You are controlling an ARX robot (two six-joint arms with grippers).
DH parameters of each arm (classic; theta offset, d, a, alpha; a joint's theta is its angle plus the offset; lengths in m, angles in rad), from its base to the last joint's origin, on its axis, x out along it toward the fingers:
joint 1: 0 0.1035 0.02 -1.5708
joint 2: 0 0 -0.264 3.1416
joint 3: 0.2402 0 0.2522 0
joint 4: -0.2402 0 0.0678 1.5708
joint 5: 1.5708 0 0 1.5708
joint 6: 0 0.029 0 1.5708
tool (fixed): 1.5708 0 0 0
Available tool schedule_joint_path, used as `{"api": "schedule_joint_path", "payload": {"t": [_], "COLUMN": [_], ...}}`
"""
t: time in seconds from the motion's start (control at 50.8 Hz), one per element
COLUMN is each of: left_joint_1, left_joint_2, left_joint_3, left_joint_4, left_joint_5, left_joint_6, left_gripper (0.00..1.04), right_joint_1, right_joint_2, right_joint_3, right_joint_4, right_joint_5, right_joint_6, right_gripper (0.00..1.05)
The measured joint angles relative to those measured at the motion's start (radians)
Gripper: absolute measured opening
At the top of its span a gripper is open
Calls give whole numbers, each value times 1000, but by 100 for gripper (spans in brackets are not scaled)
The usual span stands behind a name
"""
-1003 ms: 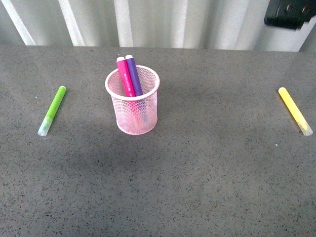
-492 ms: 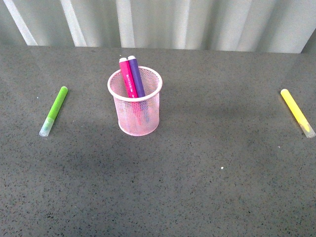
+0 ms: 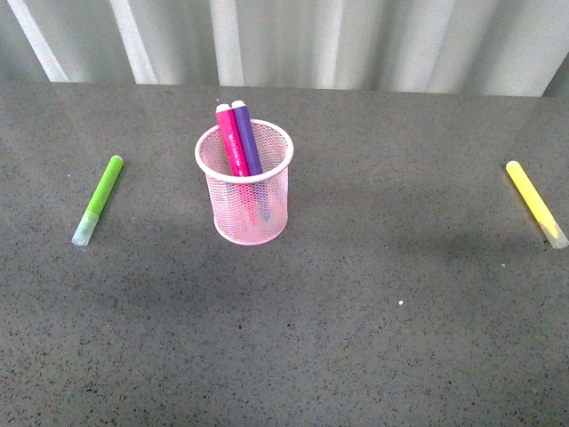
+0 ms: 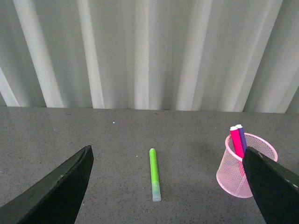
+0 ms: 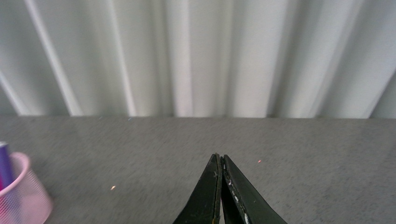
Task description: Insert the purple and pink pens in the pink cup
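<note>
In the front view no arm shows; each gripper is seen only in its own wrist view. The left gripper (image 4: 168, 186) is cut off at the frame edge, only two dark fingers (image 4: 60, 189) visible, spread wide w/ nothing between them. The right gripper (image 5: 219, 161) has its jaws pressed together, holding nothing; its base is cut off too. The lower parts of the pink pen (image 3: 230, 140) and purple pen (image 3: 246, 139) are blurred behind the mesh of the pink cup (image 3: 244, 203); both stand inside it, leaning toward the back, side by side and touching. The cup stands upright on a dark grey speckled tabletop (image 3: 356, 311), w/ a corrugated pale wall (image 3: 356, 40) behind. A green marker (image 3: 98, 198) lies to the left, a yellow marker (image 3: 535, 201) far right, its cap near the frame edge. Compared w/ 1 s ago, the dark object at top right is gone; the cup and pens look the same.
</note>
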Motion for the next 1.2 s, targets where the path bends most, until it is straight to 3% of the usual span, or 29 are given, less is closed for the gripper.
{"api": "schedule_joint_path", "payload": {"t": [0.079,0.157,0.256,1.2], "left_joint_1": [0,0,0,0], "left_joint_2": [0,0,0,0], "left_joint_3": [0,0,0,0], "left_joint_4": [0,0,0,0], "left_joint_5": [0,0,0,0], "left_joint_6": [0,0,0,0], "left_gripper": [98,98,98,98], "right_joint_1": [-16,-77,-109,-111], "right_joint_2": [-69,-135,-222,-692], "right_joint_3": [-11,-16,-18,-20], "right_joint_4": [-55,-114,-186,-631], "right_joint_5": [-12,-93,-100,-104], "right_joint_6": [0,0,0,0], "right_gripper": [3,3,3,3]}}
